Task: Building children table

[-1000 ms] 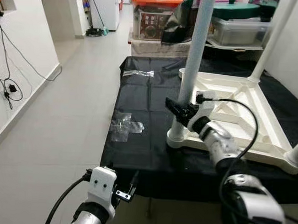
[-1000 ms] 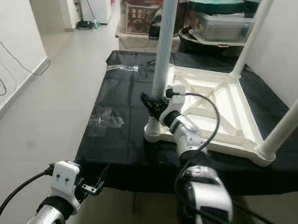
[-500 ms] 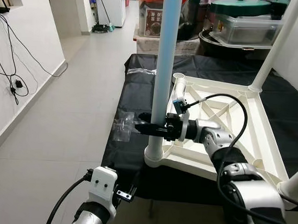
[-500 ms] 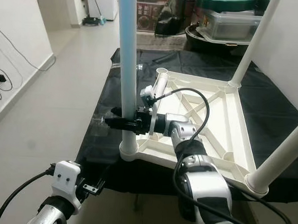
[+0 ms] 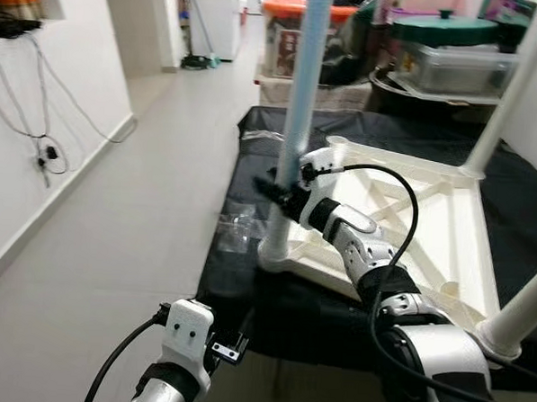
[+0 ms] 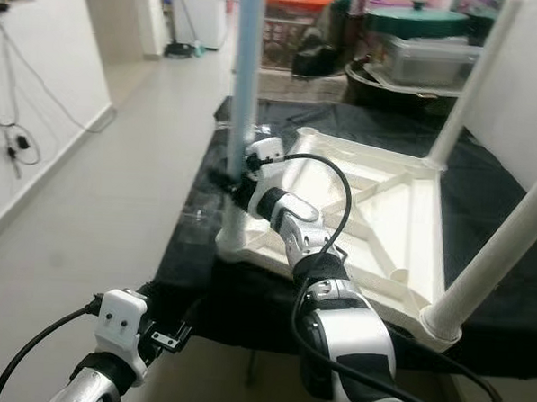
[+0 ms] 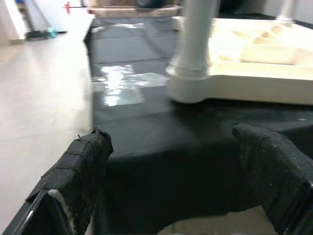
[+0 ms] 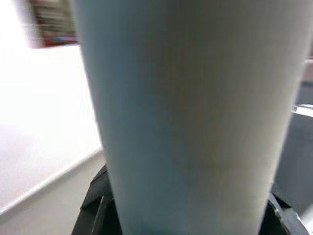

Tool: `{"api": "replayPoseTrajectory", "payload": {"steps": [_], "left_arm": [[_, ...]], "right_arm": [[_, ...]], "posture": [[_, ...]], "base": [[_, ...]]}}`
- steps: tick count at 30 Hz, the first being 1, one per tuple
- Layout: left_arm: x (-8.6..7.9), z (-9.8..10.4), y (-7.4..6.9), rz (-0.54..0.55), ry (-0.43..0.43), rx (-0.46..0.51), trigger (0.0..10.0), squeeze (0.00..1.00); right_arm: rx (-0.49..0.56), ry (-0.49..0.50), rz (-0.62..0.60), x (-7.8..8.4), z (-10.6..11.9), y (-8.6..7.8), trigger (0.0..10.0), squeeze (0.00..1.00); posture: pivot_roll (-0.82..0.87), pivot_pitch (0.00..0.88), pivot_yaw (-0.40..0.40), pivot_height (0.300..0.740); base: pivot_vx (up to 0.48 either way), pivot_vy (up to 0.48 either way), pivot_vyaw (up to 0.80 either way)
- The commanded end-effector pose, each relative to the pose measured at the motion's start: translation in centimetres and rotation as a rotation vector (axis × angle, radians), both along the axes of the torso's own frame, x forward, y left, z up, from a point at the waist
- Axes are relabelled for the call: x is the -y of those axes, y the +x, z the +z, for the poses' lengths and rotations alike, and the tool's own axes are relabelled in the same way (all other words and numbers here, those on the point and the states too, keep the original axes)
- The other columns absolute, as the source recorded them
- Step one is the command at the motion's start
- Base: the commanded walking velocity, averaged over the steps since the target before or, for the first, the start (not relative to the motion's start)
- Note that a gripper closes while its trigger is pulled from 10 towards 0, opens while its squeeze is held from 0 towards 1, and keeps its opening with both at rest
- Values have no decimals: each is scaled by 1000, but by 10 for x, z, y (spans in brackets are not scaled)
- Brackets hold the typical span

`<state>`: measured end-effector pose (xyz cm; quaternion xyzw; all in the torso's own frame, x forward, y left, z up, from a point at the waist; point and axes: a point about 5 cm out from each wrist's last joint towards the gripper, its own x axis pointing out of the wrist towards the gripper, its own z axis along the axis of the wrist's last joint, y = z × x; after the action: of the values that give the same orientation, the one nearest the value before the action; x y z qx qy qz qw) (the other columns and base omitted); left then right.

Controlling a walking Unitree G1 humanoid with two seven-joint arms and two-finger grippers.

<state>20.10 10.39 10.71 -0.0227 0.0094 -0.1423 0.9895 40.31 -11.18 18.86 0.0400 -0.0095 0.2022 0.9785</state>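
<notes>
I have the white tabletop (image 5: pixel 430 218) lying underside-up on the black-draped worktop (image 5: pixel 252 164), so its leg sockets face upward. The right gripper (image 5: pixel 283 189) pinches the pale blue leg (image 5: pixel 301 95) low on its shaft, just above the near corner socket; in the right wrist view the leg sits between both fingers. That low hold should steady the leg upright. The left gripper (image 7: pixel 171 161) is spread, idle just above the worktop edge.

No text, label or number is legible on anything here.
</notes>
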Motion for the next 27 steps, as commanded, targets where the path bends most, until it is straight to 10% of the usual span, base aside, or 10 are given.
{"api": "replayPoseTrajectory", "payload": {"steps": [1,4,13,14,16,17,19,24,25,27], "left_arm": [[-3,-2,0,3,4,-11,10000,0],[-3,-2,0,2,5,-11,10000,0],[-2,-2,1,2,1,-10,10000,0],[-1,-1,1,2,0,-10,10000,0],[-1,-1,1,1,-1,-9,10000,0],[-1,-1,1,3,-4,-9,10000,0],[0,-1,1,5,-8,-9,10000,0],[0,-1,1,5,-11,-10,10000,0],[0,-1,1,3,-10,-11,10000,0],[0,-1,1,3,-9,-11,10000,0]], "right_arm": [[-58,21,-406,47,-17,-2,0,0],[-99,70,-683,56,-35,-19,0,0],[-96,96,-789,48,-31,-22,0,0],[-90,89,-739,45,-29,-19,9098,0],[-83,113,-692,39,-26,-17,10000,0],[-37,125,-613,32,-19,-16,10000,851],[16,155,-520,24,-11,-15,10000,1000],[42,201,-410,16,-4,-14,10000,1000],[50,235,-310,14,-2,-12,10000,0],[57,259,-242,12,0,-11,10000,0]], "posture": [[85,0,-23,740],[82,0,-19,740],[73,0,-18,740],[73,0,-18,740],[68,0,-18,740],[62,0,-23,740],[49,0,-26,740],[41,0,-17,740],[45,0,-17,740],[45,0,-17,740]], "base": [[0,0,0],[0,0,0],[0,0,0],[0,0,0],[0,0,0],[0,0,0],[0,0,0],[0,0,0],[0,0,0],[0,0,0]]}}
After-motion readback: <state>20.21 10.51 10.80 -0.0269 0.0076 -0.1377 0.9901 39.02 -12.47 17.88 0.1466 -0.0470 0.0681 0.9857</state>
